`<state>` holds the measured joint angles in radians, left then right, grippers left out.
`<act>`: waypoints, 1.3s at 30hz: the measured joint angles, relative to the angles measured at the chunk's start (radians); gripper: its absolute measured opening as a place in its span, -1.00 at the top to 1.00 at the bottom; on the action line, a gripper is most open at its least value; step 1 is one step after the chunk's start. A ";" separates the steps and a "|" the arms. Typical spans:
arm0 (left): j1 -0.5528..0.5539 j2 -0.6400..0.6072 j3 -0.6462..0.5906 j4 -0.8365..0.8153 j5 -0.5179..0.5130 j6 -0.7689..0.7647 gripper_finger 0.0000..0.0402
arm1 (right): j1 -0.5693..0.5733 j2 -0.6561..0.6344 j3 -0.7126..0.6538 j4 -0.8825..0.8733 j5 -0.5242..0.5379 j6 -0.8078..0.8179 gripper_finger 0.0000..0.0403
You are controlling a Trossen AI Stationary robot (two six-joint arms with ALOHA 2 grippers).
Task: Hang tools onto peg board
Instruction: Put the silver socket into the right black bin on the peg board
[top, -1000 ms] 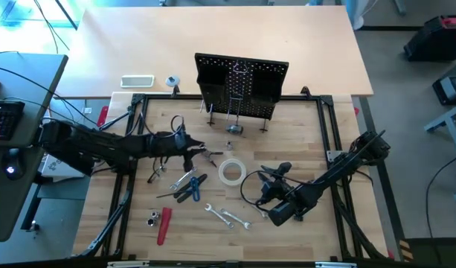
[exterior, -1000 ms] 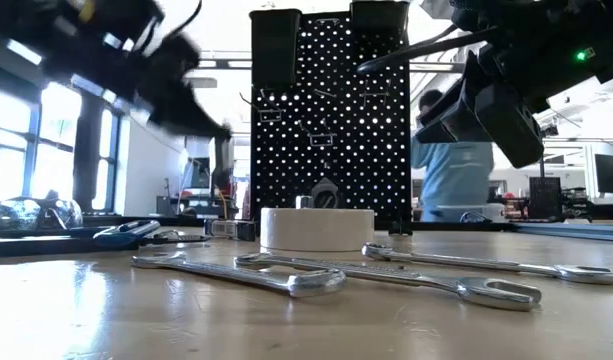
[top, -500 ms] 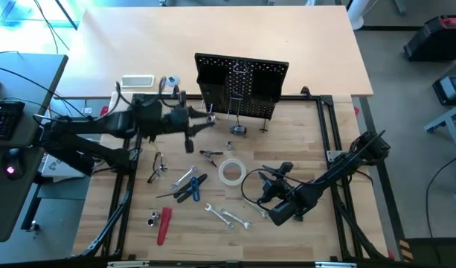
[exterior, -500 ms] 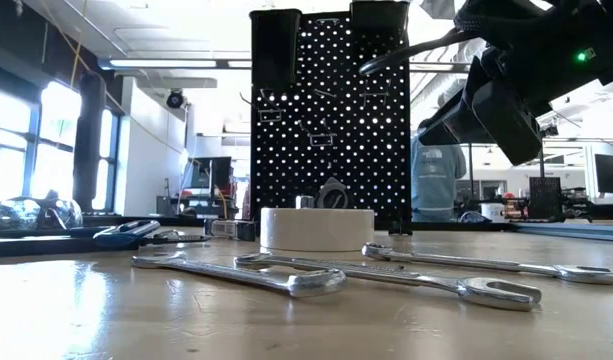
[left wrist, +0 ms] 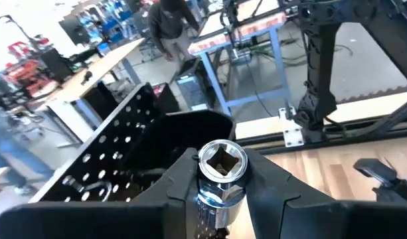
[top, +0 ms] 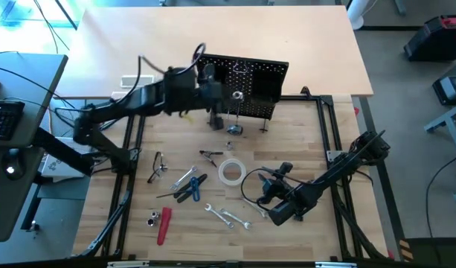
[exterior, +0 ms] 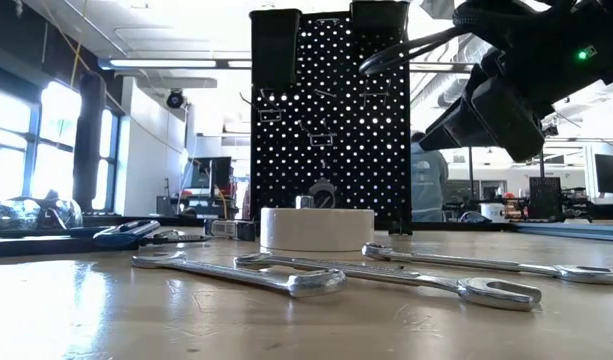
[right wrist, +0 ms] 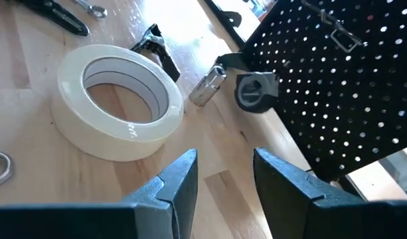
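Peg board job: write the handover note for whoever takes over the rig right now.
Left hand: shut on a silver socket, raised at the top of the peg board.
Right hand: open, empty, low over the table near the white tape roll.
On the table: tape roll, blue-handled pliers, red-handled tool, wrenches and another socket.
Done: small tape measure hung.
Left: place the socket, then hang the rest.
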<state>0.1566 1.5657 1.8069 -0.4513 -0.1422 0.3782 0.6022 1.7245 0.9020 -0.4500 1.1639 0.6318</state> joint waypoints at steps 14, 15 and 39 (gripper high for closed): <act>0.061 0.221 0.214 0.027 0.119 0.050 0.61 | 0.000 0.000 0.000 0.003 -0.006 0.042 0.30; 0.065 0.232 0.219 0.032 0.118 0.053 0.61 | 0.000 0.000 0.000 0.005 -0.006 0.042 0.30; 0.136 0.295 0.277 -0.012 0.082 0.051 0.61 | 0.000 0.000 0.000 0.041 -0.009 0.075 0.30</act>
<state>0.2923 1.8610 2.0834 -0.4637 -0.0600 0.4289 0.6022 1.7248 0.9024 -0.4094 1.1545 0.7071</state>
